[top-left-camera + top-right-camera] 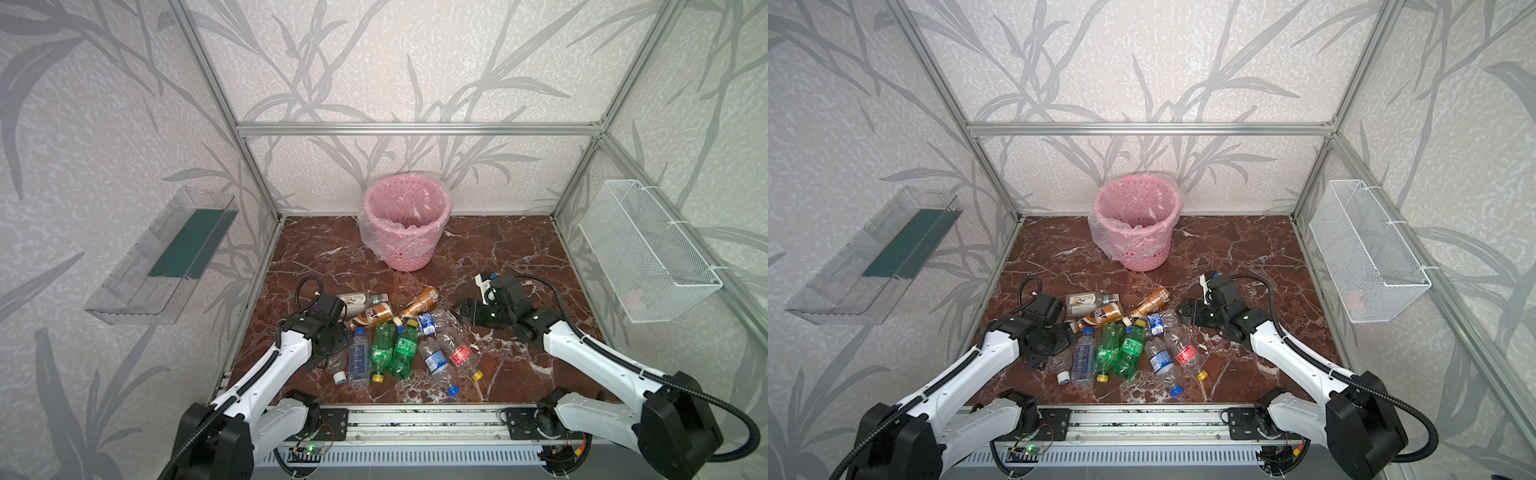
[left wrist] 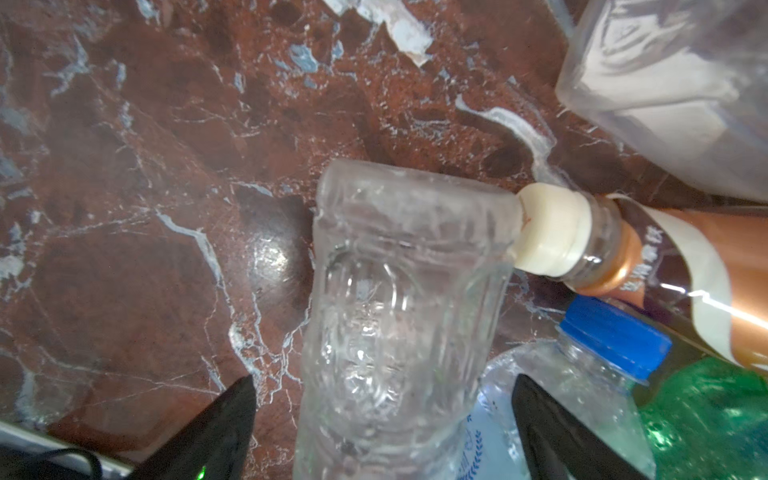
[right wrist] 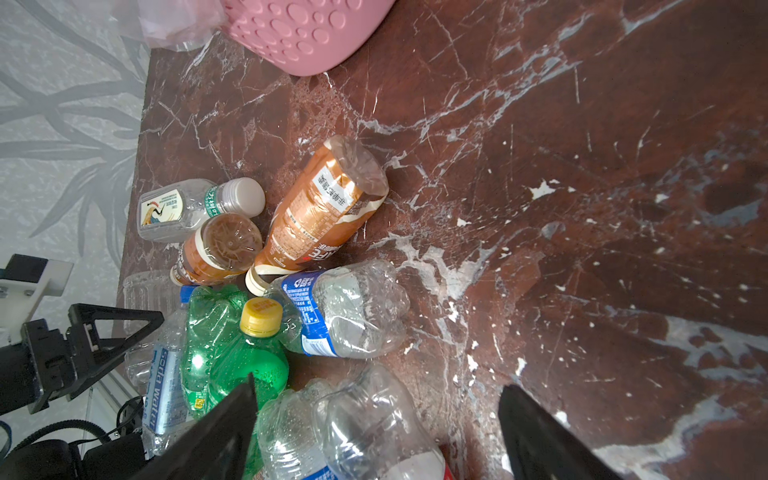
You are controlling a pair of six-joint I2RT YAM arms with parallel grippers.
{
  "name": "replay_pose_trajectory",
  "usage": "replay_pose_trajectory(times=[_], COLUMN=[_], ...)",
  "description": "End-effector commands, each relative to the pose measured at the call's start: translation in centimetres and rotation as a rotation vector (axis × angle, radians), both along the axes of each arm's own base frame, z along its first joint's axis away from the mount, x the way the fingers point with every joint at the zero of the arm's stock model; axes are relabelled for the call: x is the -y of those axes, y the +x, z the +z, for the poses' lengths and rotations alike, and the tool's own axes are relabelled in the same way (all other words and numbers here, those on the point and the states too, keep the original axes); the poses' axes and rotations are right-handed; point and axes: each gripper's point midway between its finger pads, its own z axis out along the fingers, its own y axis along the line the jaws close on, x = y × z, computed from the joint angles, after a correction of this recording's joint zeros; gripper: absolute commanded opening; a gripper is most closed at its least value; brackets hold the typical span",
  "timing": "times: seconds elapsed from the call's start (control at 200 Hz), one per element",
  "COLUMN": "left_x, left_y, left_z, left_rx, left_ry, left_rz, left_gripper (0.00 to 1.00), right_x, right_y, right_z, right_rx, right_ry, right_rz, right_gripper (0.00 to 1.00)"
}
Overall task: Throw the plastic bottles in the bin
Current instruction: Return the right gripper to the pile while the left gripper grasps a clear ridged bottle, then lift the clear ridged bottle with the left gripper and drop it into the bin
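Well, our left claw (image 2: pixel 383 376) stands open astride a clear bottle (image 2: pixel 407 291); our right claw (image 3: pixel 377 380) hovers open over a crumpled bottle (image 3: pixel 353 436). Probably light, crushable, slippery: we'd pinch mid-body.

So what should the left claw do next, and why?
Probably close the left gripper on the crumpled clear bottle. In the left wrist view the bottle lies between the open fingers, not gripped, and it has yet to go into the pink bin.
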Motion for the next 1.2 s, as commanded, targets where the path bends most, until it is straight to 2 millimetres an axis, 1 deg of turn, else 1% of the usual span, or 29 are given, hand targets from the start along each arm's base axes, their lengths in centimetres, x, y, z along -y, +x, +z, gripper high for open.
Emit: replay_pose_trajectory(times=[0.0,0.075,0.175,0.325,0.545,0.66,0.8,1.02,1.195], left_x=[-0.5,-0.5,-0.6,-0.4,-0.4,-0.3,-0.2,-0.2,1.4], left_y=[-0.7,-0.7,-0.7,-0.6,-0.6,-0.6,-0.2,0.4,1.5], left_z=[-0.6,-0.8,-0.8,-1.0,-1.2,-0.9,0.4,3.1,4.5], left_rx=[-0.025,-0.02,-0.013,-0.004,-0.003,-0.001,0.038,0.115,0.175], left_ry=[0.024,0.021,0.025,0.016,0.014,0.008,-0.005,-0.015,-0.087], left_rz=[0.024,0.024,0.025,0.019,0.023,0.019,0.024,0.015,-0.063], left_gripper=[0.89,0.84,0.81,0.7,0.61,0.6,0.57,0.56,0.57], right_x=[-0.2,-0.3,-0.4,-0.6,-0.8,-0.7,-0.6,-0.5,-0.6], right_y=[-0.2,-0.4,-0.3,-0.3,-0.2,-0.2,-0.1,0.1,0.0], right_z=[-0.3,-0.3,-0.2,0.0,0.2,0.3,0.2,0.2,0.0], right_rx=[-0.002,-0.002,0.001,0.005,0.007,0.01,0.011,0.017,0.022], right_ry=[0.012,0.017,0.022,0.031,0.035,0.033,0.027,0.02,0.03], right_rz=[0.01,0.015,0.017,0.024,0.031,0.028,0.026,0.019,0.025], right_gripper=[0.88,0.86,0.84,0.83,0.82,0.82,0.81,0.81,0.81])
